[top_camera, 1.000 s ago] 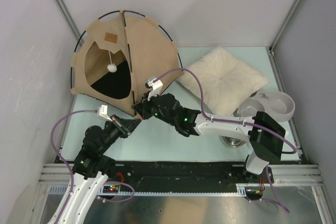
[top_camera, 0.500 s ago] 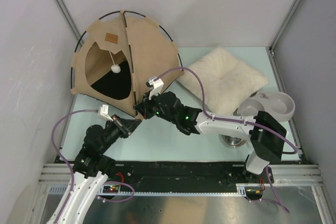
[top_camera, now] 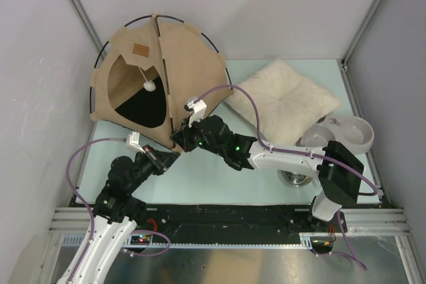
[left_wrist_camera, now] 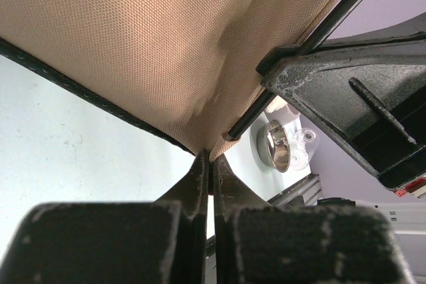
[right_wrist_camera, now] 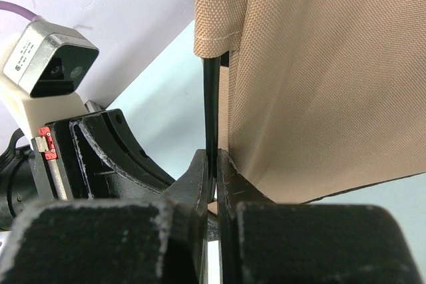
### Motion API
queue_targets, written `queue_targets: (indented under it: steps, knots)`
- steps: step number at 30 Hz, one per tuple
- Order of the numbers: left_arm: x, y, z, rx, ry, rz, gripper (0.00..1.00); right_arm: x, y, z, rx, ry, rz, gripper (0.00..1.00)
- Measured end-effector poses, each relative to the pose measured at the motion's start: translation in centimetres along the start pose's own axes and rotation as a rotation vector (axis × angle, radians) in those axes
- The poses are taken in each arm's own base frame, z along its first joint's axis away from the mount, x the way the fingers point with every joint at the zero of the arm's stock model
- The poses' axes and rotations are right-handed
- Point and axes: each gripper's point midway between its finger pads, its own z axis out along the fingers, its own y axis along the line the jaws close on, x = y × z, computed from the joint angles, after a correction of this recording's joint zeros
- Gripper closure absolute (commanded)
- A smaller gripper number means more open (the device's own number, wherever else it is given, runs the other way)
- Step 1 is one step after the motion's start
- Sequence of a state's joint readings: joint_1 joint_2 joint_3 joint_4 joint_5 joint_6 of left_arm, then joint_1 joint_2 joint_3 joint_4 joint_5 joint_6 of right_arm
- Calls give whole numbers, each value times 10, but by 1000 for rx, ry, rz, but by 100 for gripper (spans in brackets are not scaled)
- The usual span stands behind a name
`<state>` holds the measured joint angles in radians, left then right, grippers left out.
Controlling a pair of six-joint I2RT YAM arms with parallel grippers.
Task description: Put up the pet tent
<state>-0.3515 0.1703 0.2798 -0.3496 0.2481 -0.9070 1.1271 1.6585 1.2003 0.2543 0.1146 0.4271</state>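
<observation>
The pet tent stands upright at the back left, tan canvas on thin black poles, its rounded doorway facing front with a white pom-pom hanging in it. Both grippers meet at its front right corner. My left gripper is shut on the tip of the canvas corner, as its wrist view shows at the left gripper. My right gripper is shut on the black pole beside the canvas; the right gripper pinches the pole's lower end.
A fluffy cream pillow lies to the right of the tent. A grey double pet bowl sits at the right edge, and a metal bowl lies under the right arm. Walls close off the left, back and right.
The pom-pom has swung a little to the right in the doorway. Both arms and the tent have hardly moved.
</observation>
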Motion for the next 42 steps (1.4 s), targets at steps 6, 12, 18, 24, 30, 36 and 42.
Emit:
queue_targets:
  steps: [6,12,18,24,30,36,42]
  knots:
    - [-2,-2,-1,-1,1,10,100,-1,0,0,-3,-6,-13,100]
    - [-2,-3,-3,-4,3,17,100,-1,2,0,-3,-16,-21,100]
    - [2,2,-3,-24,23,18,100,6,2,-1,11,-17,-33,100]
    - [7,6,-2,-39,47,21,100,12,1,-2,10,-5,-33,100]
    - [5,0,-1,-14,43,27,100,3,4,-9,-12,-10,-11,100]
    - [2,-4,-1,5,33,32,100,-2,1,-11,-18,-13,-3,100]
    - [2,-4,-1,5,33,32,100,-2,1,-11,-16,-11,-4,100]
